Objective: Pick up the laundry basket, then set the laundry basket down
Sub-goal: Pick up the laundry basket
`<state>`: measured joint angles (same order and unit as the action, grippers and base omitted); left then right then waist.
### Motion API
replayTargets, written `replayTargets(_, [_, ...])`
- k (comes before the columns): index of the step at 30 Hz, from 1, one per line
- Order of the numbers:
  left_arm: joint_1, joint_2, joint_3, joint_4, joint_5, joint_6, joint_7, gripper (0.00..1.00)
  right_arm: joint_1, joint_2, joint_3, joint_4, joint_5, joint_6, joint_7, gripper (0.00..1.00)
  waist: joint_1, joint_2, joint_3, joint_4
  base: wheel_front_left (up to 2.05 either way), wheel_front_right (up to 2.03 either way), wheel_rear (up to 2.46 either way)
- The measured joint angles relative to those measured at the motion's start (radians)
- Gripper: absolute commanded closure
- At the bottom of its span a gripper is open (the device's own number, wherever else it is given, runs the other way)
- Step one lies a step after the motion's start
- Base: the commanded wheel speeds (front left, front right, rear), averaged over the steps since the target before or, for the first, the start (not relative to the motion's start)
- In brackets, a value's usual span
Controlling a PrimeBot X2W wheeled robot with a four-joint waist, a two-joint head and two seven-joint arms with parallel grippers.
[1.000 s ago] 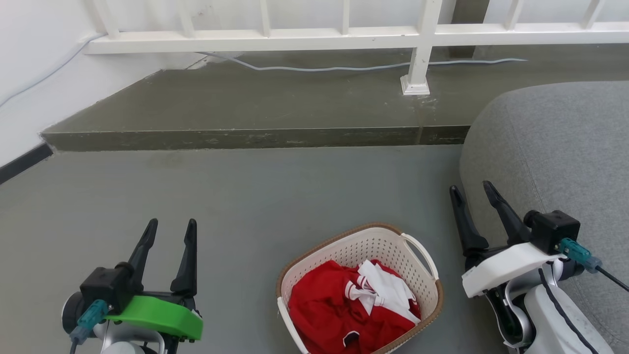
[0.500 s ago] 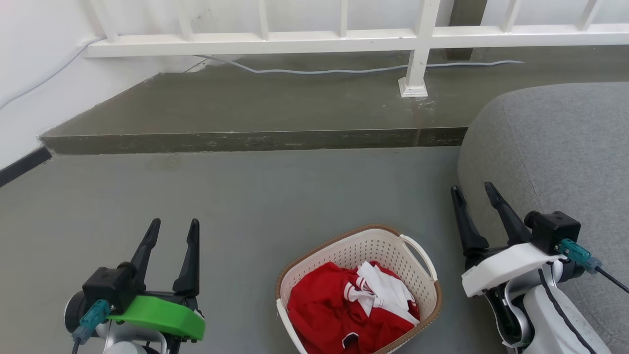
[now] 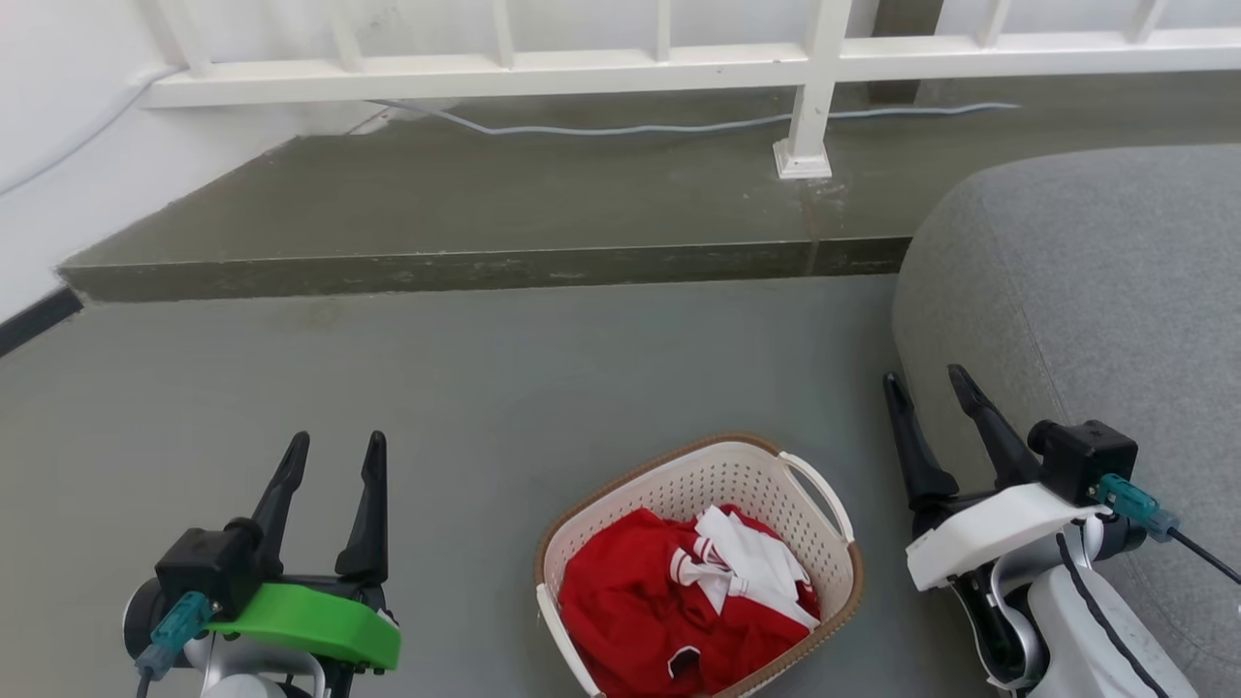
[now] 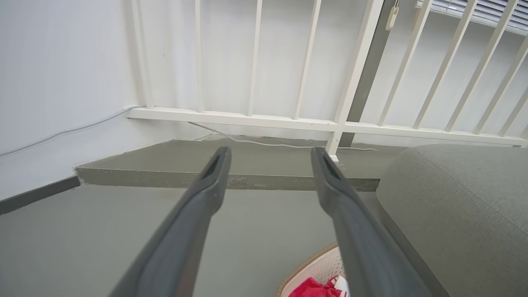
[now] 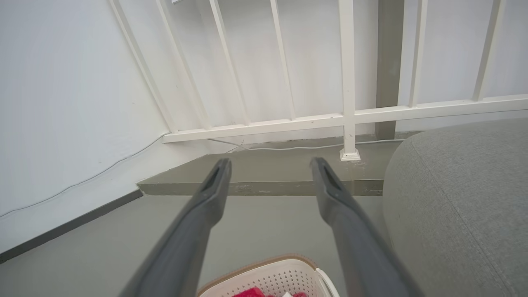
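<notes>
The laundry basket [image 3: 832,572], cream-white and perforated with a brown woven-look rim, stands on the grey floor at the bottom centre of the head view, holding red and white clothing [image 3: 679,601]. One white loop handle [image 3: 817,494] shows on its right side. My left gripper [image 3: 334,451] is open well to the basket's left, with nothing between its fingers. My right gripper [image 3: 926,388] is open just right of the basket, beside the sofa. The basket's rim [image 4: 303,270] peeks in at the bottom of the left wrist view, and the basket [image 5: 272,278] shows low between the fingers in the right wrist view.
A grey sofa [image 3: 1076,291] rises close on the right. Ahead, a raised concrete step [image 3: 485,271] runs across, with a white railing [image 3: 620,68], its post [image 3: 805,126] and a loose cable [image 3: 601,126] behind. A white wall [image 3: 58,155] stands at the left.
The whole head view has shifted slightly, so the camera moved. The basket and both open grippers keep their places relative to each other.
</notes>
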<state>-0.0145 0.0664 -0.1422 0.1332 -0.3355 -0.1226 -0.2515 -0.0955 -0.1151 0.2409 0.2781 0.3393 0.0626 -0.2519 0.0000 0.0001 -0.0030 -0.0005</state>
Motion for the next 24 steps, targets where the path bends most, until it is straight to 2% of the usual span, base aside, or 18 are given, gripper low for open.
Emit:
replayTargets(12, [-0.001, -0.010, -0.006, 0.047, -0.036, 0.000, 0.000, 0.00, -0.006, -0.002, -0.032, -0.008, -0.015, 0.000, 0.000, 0.00, 0.0000, 0.0000, 0.080, -0.031, 0.00, 0.00, 0.00])
replayTargets(24, [-0.105, -0.015, -0.109, 0.225, -0.167, -0.002, 0.026, 0.00, -0.087, 0.008, -0.041, -0.046, -0.025, 0.008, 0.000, 0.00, 0.0000, 0.0000, 0.238, -0.069, 0.00, 0.00, 0.00])
